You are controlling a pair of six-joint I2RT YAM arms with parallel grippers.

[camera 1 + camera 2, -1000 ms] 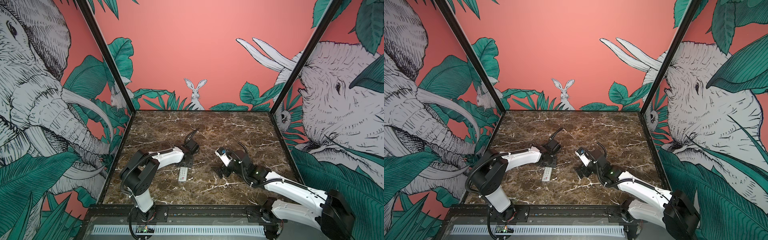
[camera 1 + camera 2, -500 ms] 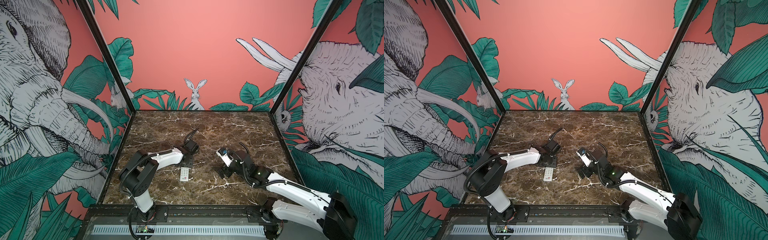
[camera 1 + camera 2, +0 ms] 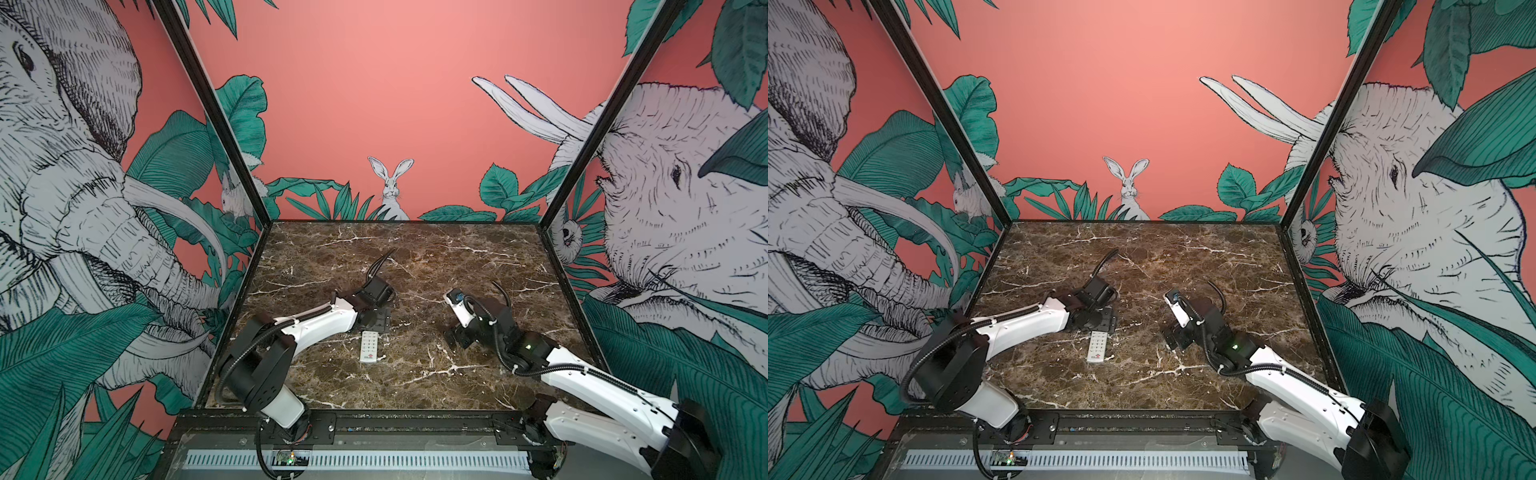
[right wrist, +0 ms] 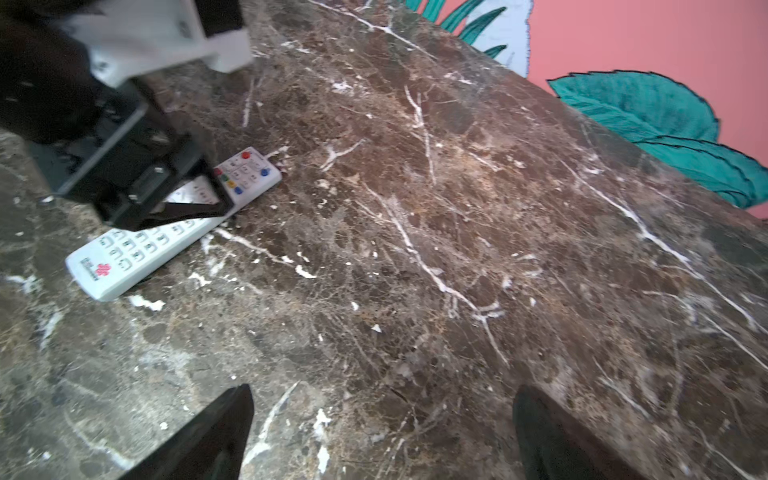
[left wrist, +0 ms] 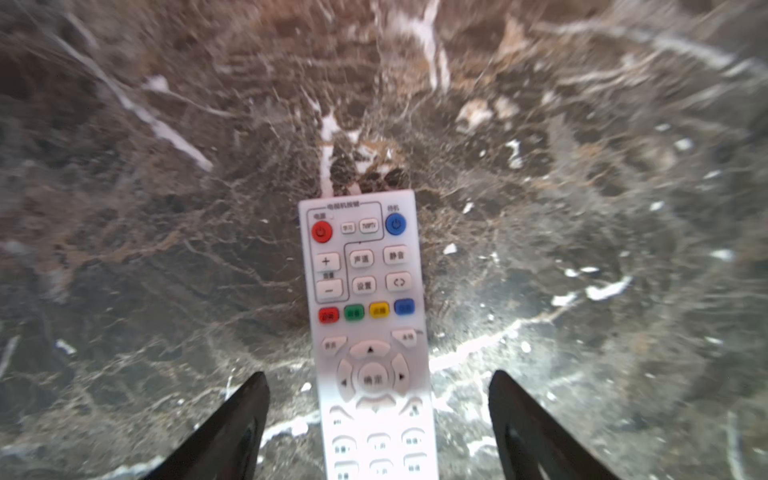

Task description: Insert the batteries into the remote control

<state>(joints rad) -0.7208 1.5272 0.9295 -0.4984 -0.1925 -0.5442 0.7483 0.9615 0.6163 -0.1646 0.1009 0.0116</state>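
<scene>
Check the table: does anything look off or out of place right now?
The long white plastic remote control lies button side up on the brown marble table, so its back faces down. No orange batteries show in any view. The open left gripper straddles it without touching. Nothing spilled or damaged.

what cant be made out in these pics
batteries: seen in no view; the remote control lies buttons up, back unseen
its number-key end: cut off by the left wrist view's edge
its middle, right wrist view: behind the left claw
button labels: too small in both top views
</scene>
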